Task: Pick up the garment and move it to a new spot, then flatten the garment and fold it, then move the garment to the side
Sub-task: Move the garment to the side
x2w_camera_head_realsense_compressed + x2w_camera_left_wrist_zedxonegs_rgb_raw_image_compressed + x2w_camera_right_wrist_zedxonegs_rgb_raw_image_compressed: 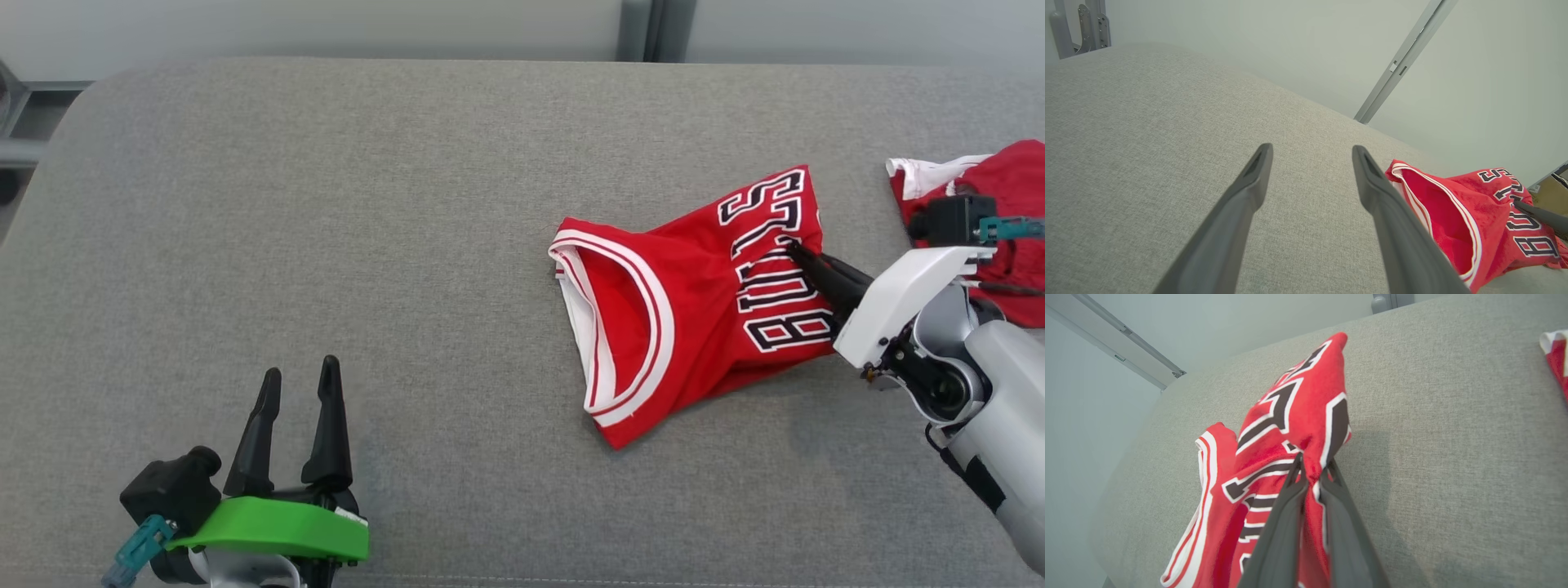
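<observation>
Grey cloth covers the wide, soft table (326,245) in front of a pale wall. On its right half lies the red basketball shirt with white trim and black letters (694,318) — crumpled, with one open hole facing left. The right claw (792,247) is pinched tight on a fold of it by the letters. The left claw (298,376) hangs over bare cloth at the lower left, fingers apart — holding nothing. Another red and white cloth (1012,180) sits at the far right edge.

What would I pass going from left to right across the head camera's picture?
First the left gripper on its green mount → the red Bulls jersey → another red-and-white garment at the right edge.
</observation>
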